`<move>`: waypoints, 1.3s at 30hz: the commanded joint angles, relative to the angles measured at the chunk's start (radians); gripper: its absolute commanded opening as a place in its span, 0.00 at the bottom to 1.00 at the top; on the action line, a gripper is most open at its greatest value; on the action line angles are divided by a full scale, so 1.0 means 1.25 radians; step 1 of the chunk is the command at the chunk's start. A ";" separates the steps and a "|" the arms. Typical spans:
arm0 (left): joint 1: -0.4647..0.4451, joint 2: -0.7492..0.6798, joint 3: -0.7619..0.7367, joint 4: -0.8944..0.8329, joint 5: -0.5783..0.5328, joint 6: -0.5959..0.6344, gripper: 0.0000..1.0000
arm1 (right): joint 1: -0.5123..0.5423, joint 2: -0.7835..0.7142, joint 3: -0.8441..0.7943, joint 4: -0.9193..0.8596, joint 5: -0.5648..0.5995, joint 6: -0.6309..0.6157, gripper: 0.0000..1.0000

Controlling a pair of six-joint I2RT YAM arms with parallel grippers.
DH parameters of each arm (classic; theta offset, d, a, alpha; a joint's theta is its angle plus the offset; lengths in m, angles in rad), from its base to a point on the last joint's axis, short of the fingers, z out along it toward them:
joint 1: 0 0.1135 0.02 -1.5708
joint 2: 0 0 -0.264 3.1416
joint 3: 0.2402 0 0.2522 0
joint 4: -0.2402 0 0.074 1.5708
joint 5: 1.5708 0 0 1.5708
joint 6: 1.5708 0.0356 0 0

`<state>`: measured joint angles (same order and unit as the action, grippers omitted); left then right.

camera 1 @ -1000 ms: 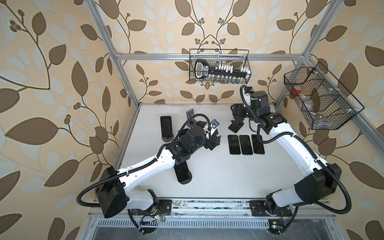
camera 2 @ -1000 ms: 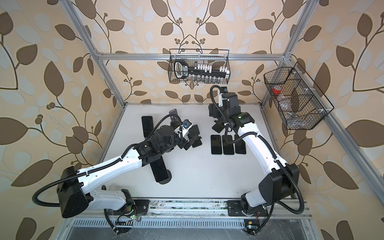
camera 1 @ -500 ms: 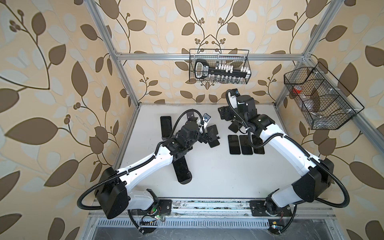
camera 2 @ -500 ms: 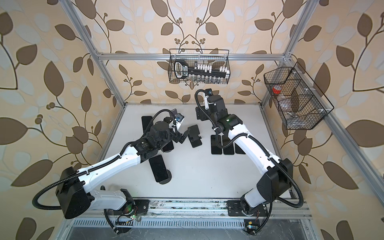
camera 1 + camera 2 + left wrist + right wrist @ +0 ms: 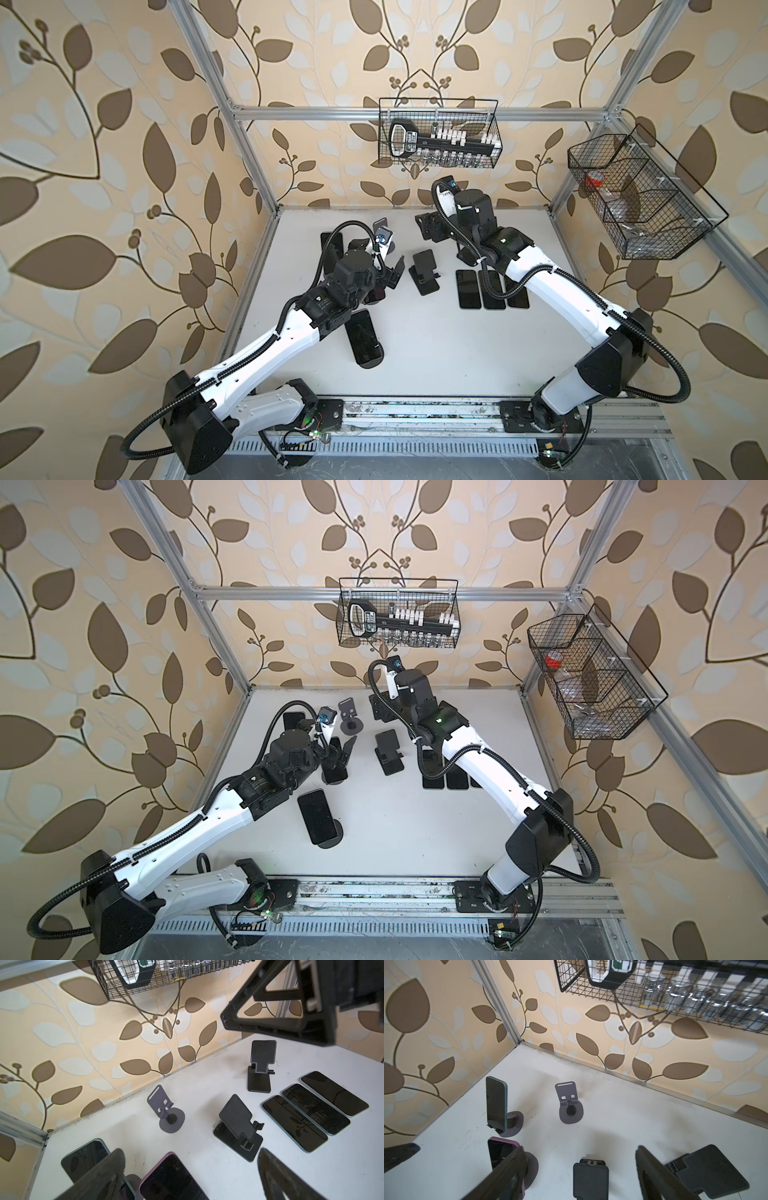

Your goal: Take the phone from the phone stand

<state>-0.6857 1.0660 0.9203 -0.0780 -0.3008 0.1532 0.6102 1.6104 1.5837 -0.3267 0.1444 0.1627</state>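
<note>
A pink-edged phone (image 5: 172,1178) leans on a round grey phone stand (image 5: 532,1165) left of the table's middle. My left gripper (image 5: 189,1180) hovers well above it, open, with the phone's top below the spread fingers (image 5: 99,1176) and untouched. In both top views that gripper (image 5: 388,278) hides most of the phone (image 5: 336,774). A green-edged phone (image 5: 496,1105) stands on another grey stand further back left. A larger dark phone (image 5: 363,336) rests on a stand near the front. My right gripper (image 5: 583,1180) is open and empty, high over the back middle (image 5: 430,226).
Three phones (image 5: 492,289) lie flat side by side under the right arm. Empty stands: a grey one (image 5: 569,1103) near the back wall, a black one (image 5: 424,272) at the middle, another black one (image 5: 260,1066) behind it. Wire baskets (image 5: 436,137) hang on the walls.
My left gripper has drawn back to the left, away from the middle black stand, to above the pink-edged phone. The right gripper has swung left along the back. Both stayed open.
</note>
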 commanded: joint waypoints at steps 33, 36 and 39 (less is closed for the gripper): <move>0.026 -0.349 -0.204 -0.125 -0.296 0.003 0.99 | 0.276 0.132 0.081 0.013 0.060 0.037 0.85; 0.031 -0.356 -0.208 -0.120 -0.318 -0.001 0.99 | 0.293 0.135 0.076 0.015 0.069 0.038 0.85; 0.049 -0.365 -0.210 -0.121 -0.345 -0.008 0.99 | 0.300 0.128 0.050 0.039 0.080 0.054 0.85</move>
<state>-0.6449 0.6289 0.6651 -0.2657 -0.6590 0.1612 0.9775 1.7809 1.6794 -0.3054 0.2070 0.2020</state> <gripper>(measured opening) 0.989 0.847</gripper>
